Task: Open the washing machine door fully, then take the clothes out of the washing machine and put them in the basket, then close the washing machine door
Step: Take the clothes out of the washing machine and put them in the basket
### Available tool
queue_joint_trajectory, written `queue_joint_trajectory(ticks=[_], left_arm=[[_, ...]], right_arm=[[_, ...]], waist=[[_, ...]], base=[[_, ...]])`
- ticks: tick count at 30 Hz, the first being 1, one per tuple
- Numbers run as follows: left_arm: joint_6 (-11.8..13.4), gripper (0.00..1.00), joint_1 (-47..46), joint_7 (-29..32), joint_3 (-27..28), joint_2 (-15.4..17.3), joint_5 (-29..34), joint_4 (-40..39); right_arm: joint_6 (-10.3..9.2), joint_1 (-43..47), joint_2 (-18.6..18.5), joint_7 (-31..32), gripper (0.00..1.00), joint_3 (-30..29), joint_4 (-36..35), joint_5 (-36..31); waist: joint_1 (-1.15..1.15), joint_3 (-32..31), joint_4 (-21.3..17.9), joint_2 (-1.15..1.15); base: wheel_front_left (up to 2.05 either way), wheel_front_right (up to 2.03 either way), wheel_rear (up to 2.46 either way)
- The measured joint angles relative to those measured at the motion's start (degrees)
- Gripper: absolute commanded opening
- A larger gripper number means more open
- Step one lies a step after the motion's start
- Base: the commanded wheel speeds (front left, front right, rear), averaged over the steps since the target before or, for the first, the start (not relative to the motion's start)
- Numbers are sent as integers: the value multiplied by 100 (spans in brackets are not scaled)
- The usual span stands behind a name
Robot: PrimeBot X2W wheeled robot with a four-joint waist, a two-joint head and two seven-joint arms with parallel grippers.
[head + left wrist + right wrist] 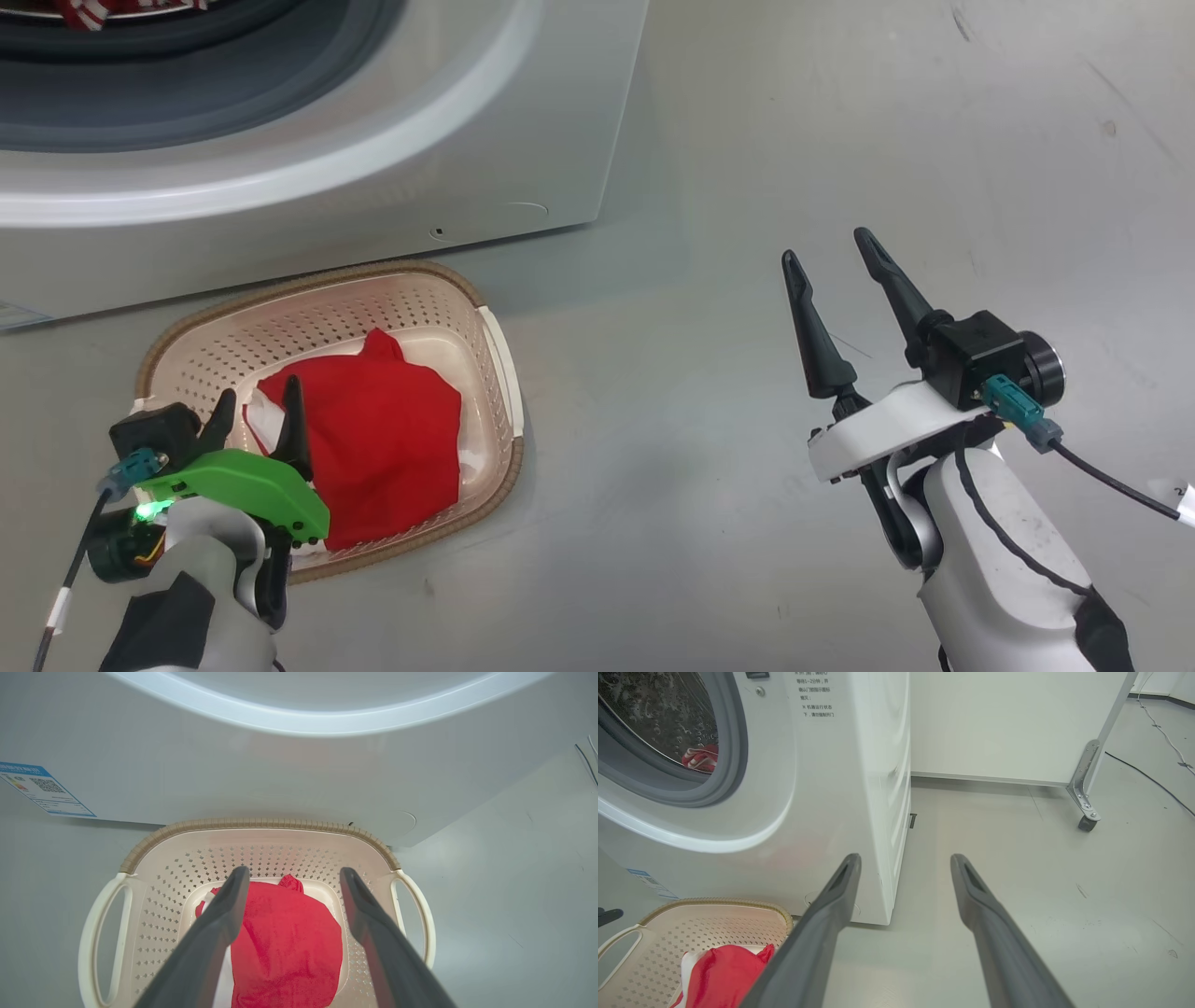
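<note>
My left pincer [260,390] and right pincer [826,243] both gape, empty. Clothes [700,758] inside washing machine [822,788] look soft, light, limp; I'd pinch a bunched fold.

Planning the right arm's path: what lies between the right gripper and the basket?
Bare grey floor: in the head view nothing stands between the right gripper and the basket.

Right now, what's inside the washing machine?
Red, white-striped clothes lie low in the drum of the washing machine, behind its grey seal. Much of the drum is out of frame, so more may be unseen.
</note>
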Motion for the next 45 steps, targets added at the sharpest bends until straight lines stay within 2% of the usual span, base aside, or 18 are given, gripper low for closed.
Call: queue_joint_trajectory(ticks=[7, 13, 24, 39, 45], left_arm=[[-7, 100, 68, -2, -56, -32, 138, -357], [-7, 100, 204, -2, 84, -37, 308, -1098], [-1, 100, 646, -18, 143, -36, 558, -2004], [11, 100, 1506, -18, 68, -10, 896, -2748], [102, 100, 1884, -18, 38, -13, 898, -2981]], right_arm=[[8, 245, 0, 0, 100, -65, 189, -1], [57, 455, 1, 0, 100, -101, 299, 3], [58, 688, 1, 0, 100, -121, 347, 75], [57, 1133, 8, 0, 100, -222, 347, 85], [48, 1217, 20, 0, 100, -336, 255, 85]], waist=[[0, -436, 214, 0], [0, -818, 415, 0], [-1, -1407, 665, 0], [-1, -2031, 837, 0], [-1, -2150, 901, 0]], base=[[0, 0, 0], [0, 0, 0], [0, 0, 0], [0, 0, 0], [0, 0, 0]])
